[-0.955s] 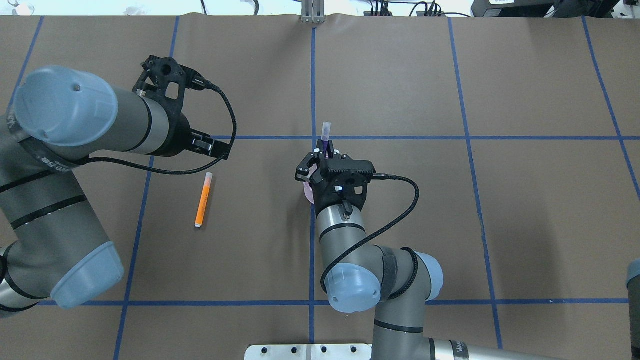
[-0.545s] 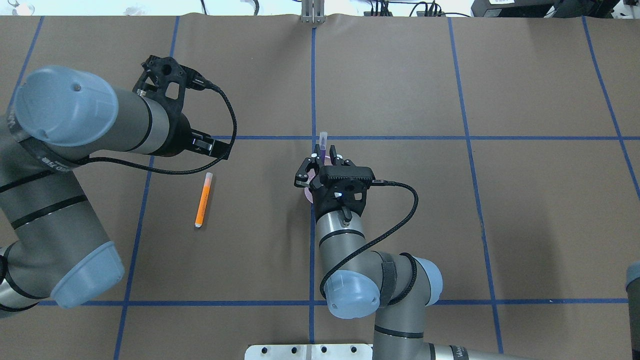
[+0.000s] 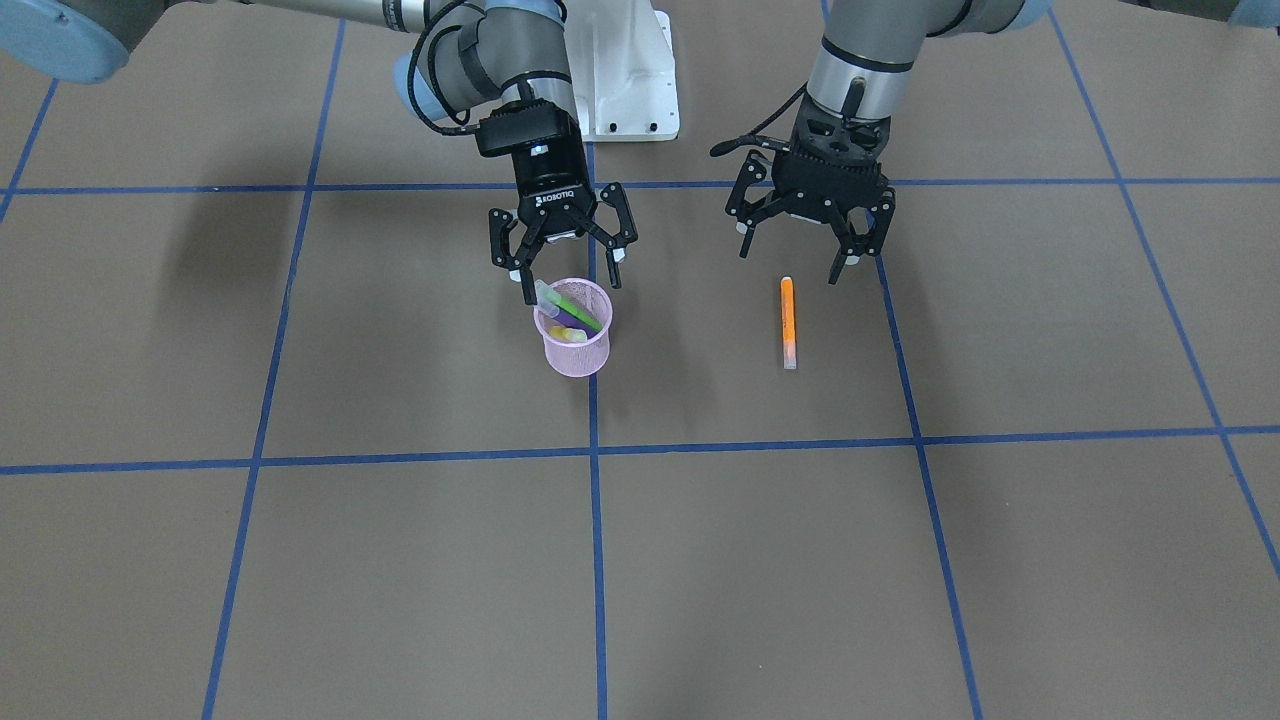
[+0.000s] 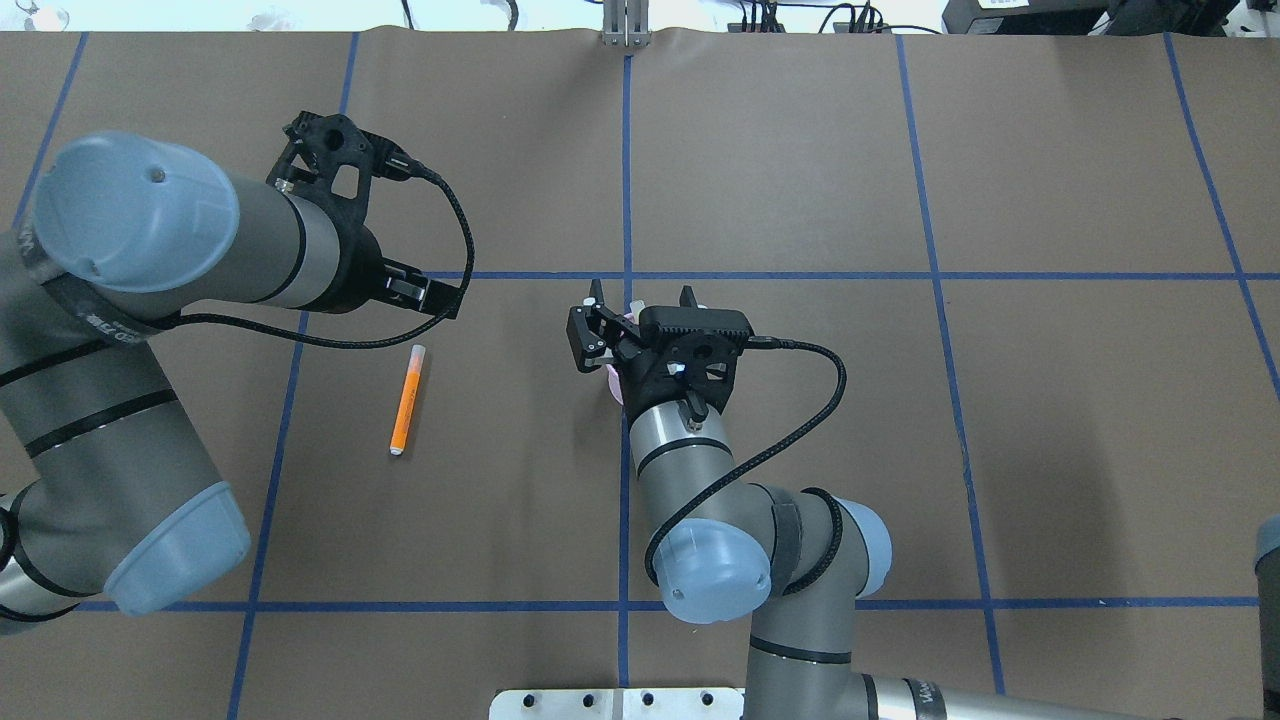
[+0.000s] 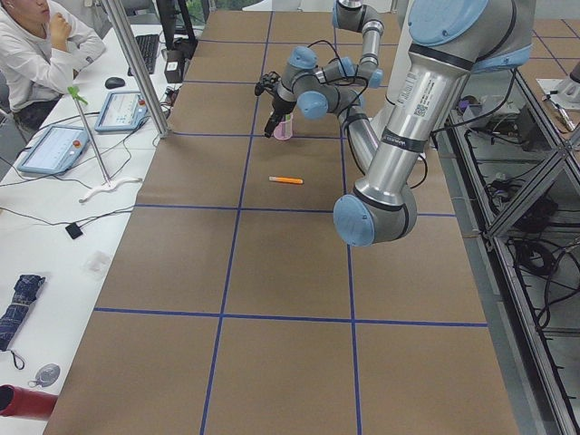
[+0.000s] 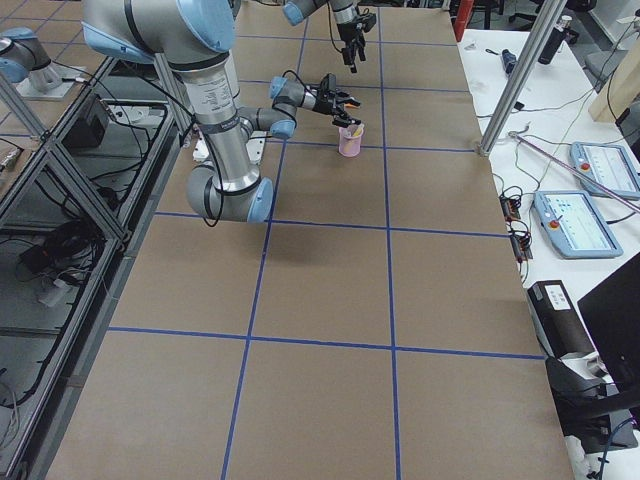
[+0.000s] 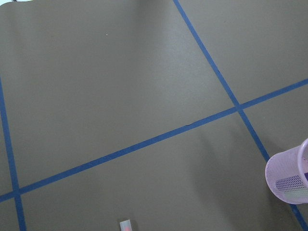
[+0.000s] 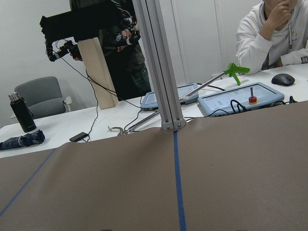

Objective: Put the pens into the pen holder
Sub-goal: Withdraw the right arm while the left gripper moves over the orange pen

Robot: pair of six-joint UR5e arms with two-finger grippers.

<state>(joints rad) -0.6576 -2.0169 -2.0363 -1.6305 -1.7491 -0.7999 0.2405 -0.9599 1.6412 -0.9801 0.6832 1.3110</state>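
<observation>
I saw the right gripper (image 3: pixel 570 280) spread wide and empty, poised right over the holder (image 3: pixel 578 356), with one fingertip close to its rim. The holder stood upright on the table (image 3: pixel 400 560), beside a blue tape line (image 3: pixel 594 420). Inside it the green pen (image 3: pixel 578 308) leaned across the mouth, its cap poking past the rim. The purple pen (image 3: pixel 568 319) lay under it and the yellow pen (image 3: pixel 570 336) lower down. The orange pen (image 3: pixel 788 320) lay flat on the table on the left arm's side, well apart from the holder, its cap pointing away from the robot. The left gripper (image 3: pixel 790 262) was wide too, gripping nothing, near the pen's capped end. How high it hung I could not tell.
</observation>
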